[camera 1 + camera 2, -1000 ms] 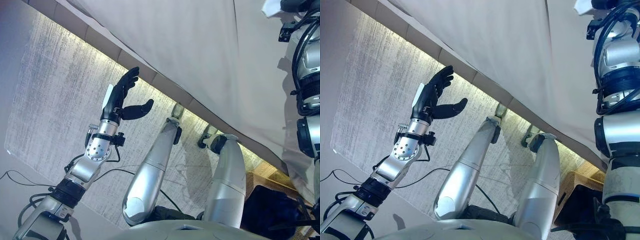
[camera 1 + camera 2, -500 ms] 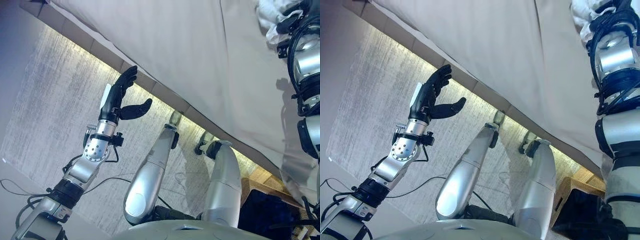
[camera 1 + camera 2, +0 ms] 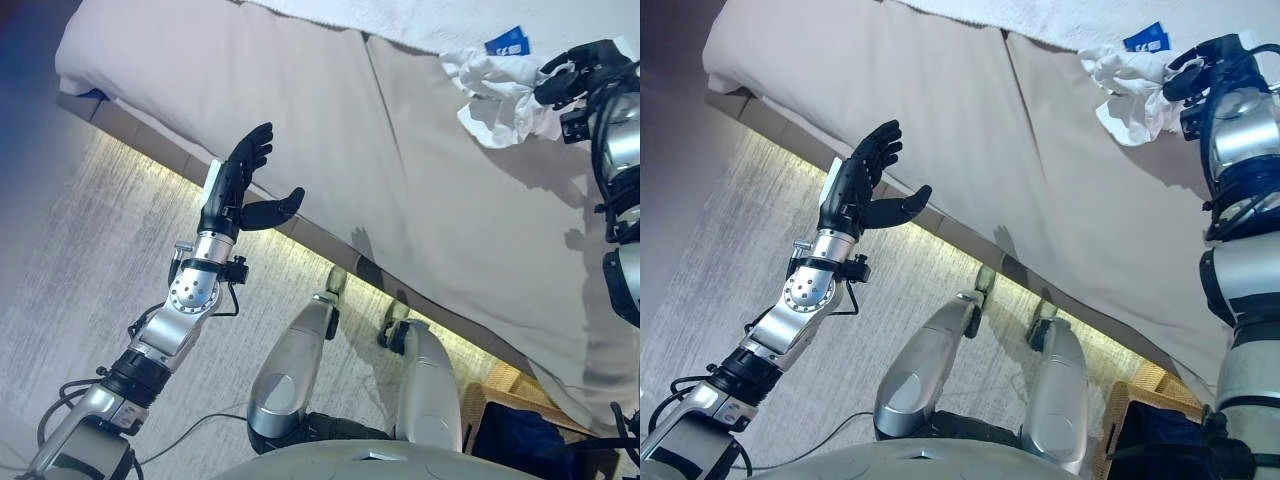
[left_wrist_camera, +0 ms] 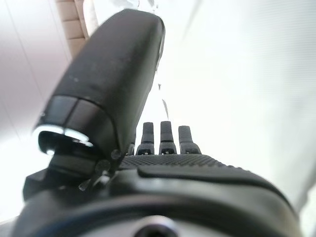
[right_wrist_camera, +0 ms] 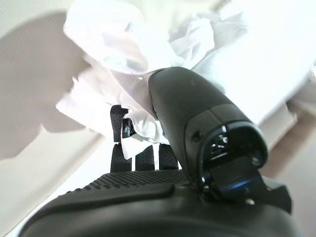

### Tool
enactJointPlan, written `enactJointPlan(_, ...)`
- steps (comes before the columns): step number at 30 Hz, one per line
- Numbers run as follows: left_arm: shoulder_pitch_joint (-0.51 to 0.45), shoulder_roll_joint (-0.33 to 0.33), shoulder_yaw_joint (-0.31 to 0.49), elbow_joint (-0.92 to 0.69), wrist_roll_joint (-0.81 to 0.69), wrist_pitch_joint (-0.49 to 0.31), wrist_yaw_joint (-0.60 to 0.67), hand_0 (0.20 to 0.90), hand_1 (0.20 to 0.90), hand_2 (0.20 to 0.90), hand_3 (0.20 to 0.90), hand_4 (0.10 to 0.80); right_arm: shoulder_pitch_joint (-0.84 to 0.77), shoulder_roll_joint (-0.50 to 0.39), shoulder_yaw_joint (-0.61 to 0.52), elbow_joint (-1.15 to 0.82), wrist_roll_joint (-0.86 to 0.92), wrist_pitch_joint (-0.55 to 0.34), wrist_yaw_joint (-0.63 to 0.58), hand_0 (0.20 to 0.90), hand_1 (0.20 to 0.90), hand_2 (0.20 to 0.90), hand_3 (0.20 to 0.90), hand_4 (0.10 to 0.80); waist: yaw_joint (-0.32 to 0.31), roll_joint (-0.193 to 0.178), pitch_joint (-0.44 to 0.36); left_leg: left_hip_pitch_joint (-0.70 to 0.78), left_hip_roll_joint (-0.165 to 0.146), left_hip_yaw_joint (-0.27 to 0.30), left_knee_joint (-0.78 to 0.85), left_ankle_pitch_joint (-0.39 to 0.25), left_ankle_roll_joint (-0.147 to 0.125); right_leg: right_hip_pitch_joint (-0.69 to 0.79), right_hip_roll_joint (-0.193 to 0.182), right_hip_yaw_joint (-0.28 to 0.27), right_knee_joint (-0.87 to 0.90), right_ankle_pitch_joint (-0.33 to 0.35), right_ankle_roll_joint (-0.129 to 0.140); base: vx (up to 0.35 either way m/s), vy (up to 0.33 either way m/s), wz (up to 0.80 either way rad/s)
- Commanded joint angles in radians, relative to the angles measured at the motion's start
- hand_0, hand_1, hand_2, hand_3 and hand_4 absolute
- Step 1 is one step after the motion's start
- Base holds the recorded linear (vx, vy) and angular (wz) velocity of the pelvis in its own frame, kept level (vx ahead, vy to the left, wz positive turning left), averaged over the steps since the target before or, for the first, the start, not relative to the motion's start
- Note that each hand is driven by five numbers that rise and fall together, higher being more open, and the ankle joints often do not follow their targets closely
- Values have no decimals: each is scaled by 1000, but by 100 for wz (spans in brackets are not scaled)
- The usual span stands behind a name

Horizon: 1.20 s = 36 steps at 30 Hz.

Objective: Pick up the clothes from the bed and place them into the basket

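**Right hand on the white clothes, left hand held clear of the bed**

The bed (image 3: 400, 150) filled most of what I saw, its grey cover running across the upper part of my head views, with a seam down the middle and a lit strip glowing under its near edge. Below that edge lay the pale rug (image 3: 90, 270), and off the bed's near right corner sat the woven basket (image 3: 500, 385), with dark blue cloth already inside it.

My left arm came up from the lower left, and my left hand (image 3: 238, 188) hung in the air over the bed's near edge. Its fingers stood straight and spread, the thumb stuck out to the side, and nothing was in it. The left wrist view agreed: straight fingers and only pale bedding past them.

Over at the bed's far right side, the white clothes (image 3: 1130, 90) hung crumpled above the cover. My right hand (image 3: 1210, 65) was holding them up. In the right wrist view the white cloth (image 5: 128, 98) bunched between my fingers (image 5: 116, 129) and thumb, a small tag dangling there, so I had the fabric pinched.

A small blue item (image 3: 508, 42) lay on the bed just beyond the clothes.
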Motion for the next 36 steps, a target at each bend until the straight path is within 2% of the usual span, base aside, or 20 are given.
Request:
enactJointPlan(1, -4, -10, 46, -16, 25, -45, 26, 900, 900, 900, 900, 800, 34, -97, -1, -107, 50, -112, -19, 300, 300, 300, 200, 100, -29, -67, -156, 41, 37, -2, 34, -120, -30, 91, 40, -28, -156, 75, -6, 53, 11, -14)
enactJointPlan(4, 6, -15, 60, 9, 34, -28, 47, 900, 900, 900, 900, 800, 129, -85, -61, -190, 105, -125, 2, 300, 300, 300, 200, 100, -56, -91, -208, 111, 29, -27, -26, -118, -29, 155, 64, 26, -255, 106, 3, 61, 49, -26)
enactJointPlan(7, 35, -30, 93, 40, 34, 9, 61, 900, 900, 900, 900, 800, 197, -46, -87, -239, 117, -136, 35, 300, 300, 300, 200, 100, -61, -115, -266, 165, -6, -104, -43, -132, -16, 206, 82, 116, -329, 144, 11, 105, 119, -39)
enactJointPlan(9, 50, -34, 118, 65, 25, 26, 78, 900, 900, 900, 900, 800, 224, -17, -93, -279, 141, -136, 48, 300, 300, 300, 200, 100, -62, -121, -298, 198, -22, -131, -55, -145, -4, 228, 95, 163, -351, 157, 15, 86, 146, -107)
enactJointPlan(13, 45, -58, 114, 127, 49, 37, 44, 900, 900, 900, 900, 800, 316, 5, -172, -367, 212, -132, 17, 300, 300, 300, 200, 100, -95, -126, -354, 255, -16, -77, -77, -162, 5, 268, 95, 194, -386, 187, 32, 54, 138, -80)
enactJointPlan(20, 36, -43, 112, 179, 68, 25, 9, 900, 900, 900, 900, 800, 369, -23, -267, -455, 332, -175, -39, 300, 300, 300, 200, 100, -134, -131, -384, 300, -24, -58, -73, -203, 21, 261, 80, 246, -395, 239, 75, -2, 92, -27)
enactJointPlan(22, 45, -36, 119, 194, 71, 15, -21, 900, 900, 900, 900, 800, 374, -40, -292, -483, 381, -178, -69, 300, 300, 300, 200, 100, -144, -136, -386, 306, -31, -52, -68, -216, 24, 250, 74, 260, -409, 272, 92, -7, 54, -25)
enactJointPlan(24, 58, -30, 122, 209, 82, -2, -40, 900, 900, 900, 900, 800, 381, -44, -314, -510, 394, -172, -96, 300, 300, 300, 200, 100, -150, -138, -387, 320, -35, -40, -82, -213, 23, 237, 69, 242, -431, 308, 107, -33, 36, -18)
enactJointPlan(27, 84, -7, 143, 200, 90, -2, -1, 900, 900, 900, 900, 800, 368, -10, -320, -525, 403, -184, -88, 300, 300, 300, 200, 100, -128, -127, -381, 350, -14, 31, -140, -187, 14, 221, 41, 97, -391, 336, 117, -127, 42, -45)
enactJointPlan(28, 93, 1, 156, 189, 87, -4, 5, 900, 900, 900, 900, 800, 360, -3, -318, -528, 394, -188, -91, 300, 300, 300, 200, 100, -119, -119, -379, 353, -5, 50, -158, -172, 16, 223, 35, 74, -355, 331, 113, -192, 52, -88)
enactJointPlan(33, 106, 33, 204, 152, 55, 12, 24, 900, 900, 900, 900, 800, 365, 21, -309, -548, 417, -219, -101, 300, 300, 300, 200, 100, -82, -94, -390, 330, 44, 116, -172, -136, 13, 271, -1, 2, -218, 251, 82, -149, -19, -98)
enactJointPlan(34, 106, 34, 210, 155, 54, 9, 27, 900, 900, 900, 900, 800, 372, 29, -307, -541, 425, -237, -103, 300, 300, 300, 200, 100, -69, -100, -399, 319, 54, 126, -165, -133, 8, 309, -14, -20, -242, 226, 77, -108, -162, -100)
enactJointPlan(36, 108, 38, 215, 155, 47, 10, 35, 900, 900, 900, 900, 800, 370, 37, -305, -520, 428, -260, -97, 300, 300, 300, 200, 100, -54, -112, -410, 314, 66, 148, -159, -130, -3, 371, -17, -59, -328, 188, 76, -74, -150, -68)
